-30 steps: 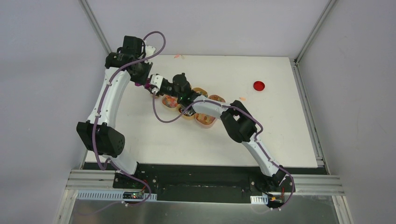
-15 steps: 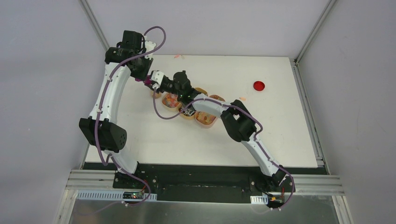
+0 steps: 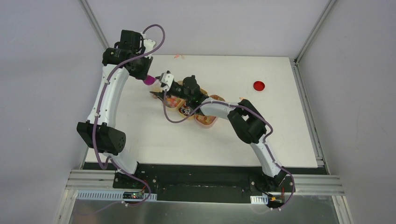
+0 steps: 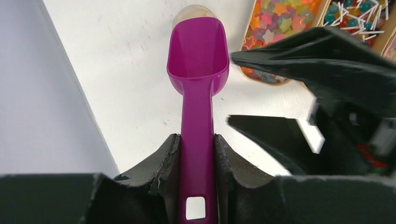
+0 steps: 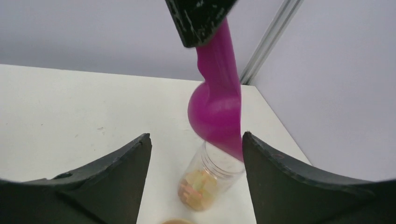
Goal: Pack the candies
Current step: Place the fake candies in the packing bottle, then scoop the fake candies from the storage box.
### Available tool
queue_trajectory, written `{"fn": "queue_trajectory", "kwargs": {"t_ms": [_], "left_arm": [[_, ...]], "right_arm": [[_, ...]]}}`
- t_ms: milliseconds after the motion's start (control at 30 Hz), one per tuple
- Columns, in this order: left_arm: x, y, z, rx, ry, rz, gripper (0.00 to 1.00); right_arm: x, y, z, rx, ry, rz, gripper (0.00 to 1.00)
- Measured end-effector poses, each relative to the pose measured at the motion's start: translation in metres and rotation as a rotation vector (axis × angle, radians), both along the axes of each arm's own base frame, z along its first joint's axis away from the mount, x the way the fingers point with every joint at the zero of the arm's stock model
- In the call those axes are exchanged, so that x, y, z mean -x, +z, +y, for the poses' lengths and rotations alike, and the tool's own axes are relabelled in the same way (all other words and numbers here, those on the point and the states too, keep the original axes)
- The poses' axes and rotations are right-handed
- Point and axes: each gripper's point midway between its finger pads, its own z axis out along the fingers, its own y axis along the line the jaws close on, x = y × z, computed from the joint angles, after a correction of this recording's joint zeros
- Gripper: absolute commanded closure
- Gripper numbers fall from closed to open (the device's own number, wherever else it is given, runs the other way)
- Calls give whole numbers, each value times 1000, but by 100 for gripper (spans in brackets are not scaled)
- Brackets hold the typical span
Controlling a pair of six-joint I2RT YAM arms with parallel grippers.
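A few orange-yellow gummies (image 5: 198, 189) lie in the bottom of a clear jar (image 5: 212, 170) towards the left of the white surface (image 3: 289, 135). More candies fill shallow trays (image 3: 208, 122) just right of the jar, towards the middle of the surface: bright star-shaped sweets (image 4: 275, 21) in one, and red and teal pieces on white sticks (image 4: 359, 14) in the next. The tip of a magenta scoop (image 4: 198, 51) hangs over the jar's mouth, bowl end tilted down. The left end effector (image 4: 197, 140) is clamped on the scoop's handle, one finger pressed to each side. The right end effector (image 5: 196, 135) reaches in from the tray side with its jaws spread wide. The jar stands beyond and below its two fingers (image 5: 116, 179), clear of both. A red disc (image 3: 258, 86) lies alone, well apart at the far right of the surface.
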Motion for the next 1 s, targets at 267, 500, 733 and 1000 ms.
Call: {"fn": "queue_trajectory", "kwargs": {"t_ms": [267, 500, 733, 1000], "left_arm": [[12, 30, 3, 8, 7, -88, 100], [15, 46, -2, 37, -21, -153, 100], [40, 49, -39, 163, -207, -232, 100], [86, 39, -117, 309, -527, -288, 100]], "right_arm": [[16, 63, -68, -86, -45, -35, 18], [44, 79, -122, -108, -106, -35, 1], [90, 93, -182, -99, -151, -24, 1], [145, 144, -245, -150, -173, -78, 17]]}}
